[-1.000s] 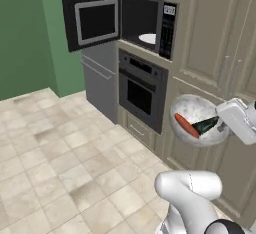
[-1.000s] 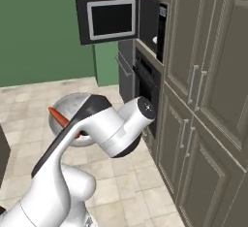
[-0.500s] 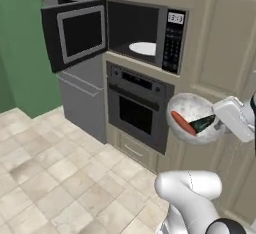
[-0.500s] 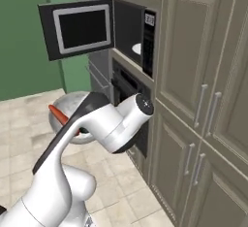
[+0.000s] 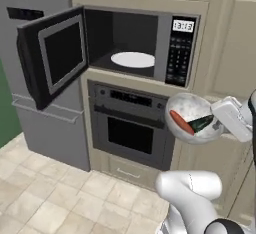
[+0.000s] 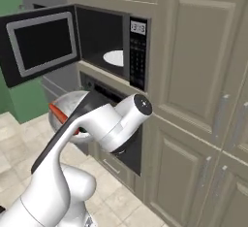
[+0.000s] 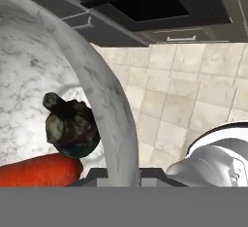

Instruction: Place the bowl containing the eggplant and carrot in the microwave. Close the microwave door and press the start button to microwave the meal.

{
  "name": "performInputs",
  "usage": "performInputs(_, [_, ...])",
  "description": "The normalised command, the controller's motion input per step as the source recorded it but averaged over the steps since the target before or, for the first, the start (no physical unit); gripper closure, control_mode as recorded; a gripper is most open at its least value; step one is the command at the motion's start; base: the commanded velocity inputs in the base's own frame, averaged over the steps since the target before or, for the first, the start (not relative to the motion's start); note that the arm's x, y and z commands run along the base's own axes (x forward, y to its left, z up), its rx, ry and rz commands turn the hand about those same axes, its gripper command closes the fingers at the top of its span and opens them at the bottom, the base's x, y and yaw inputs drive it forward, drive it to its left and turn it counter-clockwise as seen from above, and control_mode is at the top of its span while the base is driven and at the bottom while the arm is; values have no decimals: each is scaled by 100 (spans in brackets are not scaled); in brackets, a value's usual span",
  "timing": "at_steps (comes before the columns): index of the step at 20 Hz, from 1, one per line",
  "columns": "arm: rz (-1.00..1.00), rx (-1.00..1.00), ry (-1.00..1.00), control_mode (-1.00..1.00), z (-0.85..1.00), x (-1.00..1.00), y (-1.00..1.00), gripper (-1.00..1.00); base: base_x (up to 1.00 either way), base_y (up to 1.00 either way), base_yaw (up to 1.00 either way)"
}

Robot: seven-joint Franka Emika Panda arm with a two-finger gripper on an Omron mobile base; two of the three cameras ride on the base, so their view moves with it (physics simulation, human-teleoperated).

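Note:
The marble-grey bowl (image 5: pixel 192 109) hangs in the air at the right, just below the microwave's lower right corner. The orange-red carrot (image 5: pixel 181 123) and the dark eggplant (image 5: pixel 201 124) lie inside it. My gripper (image 5: pixel 216 120) is shut on the bowl's right rim. In the hand view the bowl's rim (image 7: pixel 116 119) runs between my fingertips (image 7: pixel 150 173), with the eggplant (image 7: pixel 70 126) and carrot (image 7: pixel 38 170) to its left. The microwave (image 5: pixel 145 45) stands open with its white turntable (image 5: pixel 132 59) bare. The microwave door (image 5: pixel 52 55) is swung out to the left. My arm covers most of the bowl (image 6: pixel 65 105) in the right base view.
A built-in oven (image 5: pixel 131 133) with a drawer below sits under the microwave. Beige cabinets (image 6: pixel 193 100) fill the wall to the right. A grey fridge (image 5: pixel 45 128) stands left of the oven. Tiled floor (image 5: pixel 50 198) lies in front.
The whole picture has shifted: the base has driven closer, so the microwave now looks larger and nearer. The bowl stays held in the same place relative to the arm.

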Motion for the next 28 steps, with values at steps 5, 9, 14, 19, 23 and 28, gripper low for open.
performInputs(5, [0, 0, 0, 100, 0, 0, 0, 100, 59, 83, -46])
performInputs(9, [0, 0, 0, 100, 0, 0, 0, 100, 44, 77, -37])
performInputs(14, [0, 0, 0, 100, 0, 0, 0, 100, 40, 48, -25])
performInputs(19, [0, 0, 0, 100, 0, 0, 0, 100, 44, 34, -22])
performInputs(23, [0, 0, 0, 100, 0, 0, 0, 100, 58, 35, -23])
performInputs(28, [0, 0, 0, 100, 0, 0, 0, 100, 59, 22, -21])
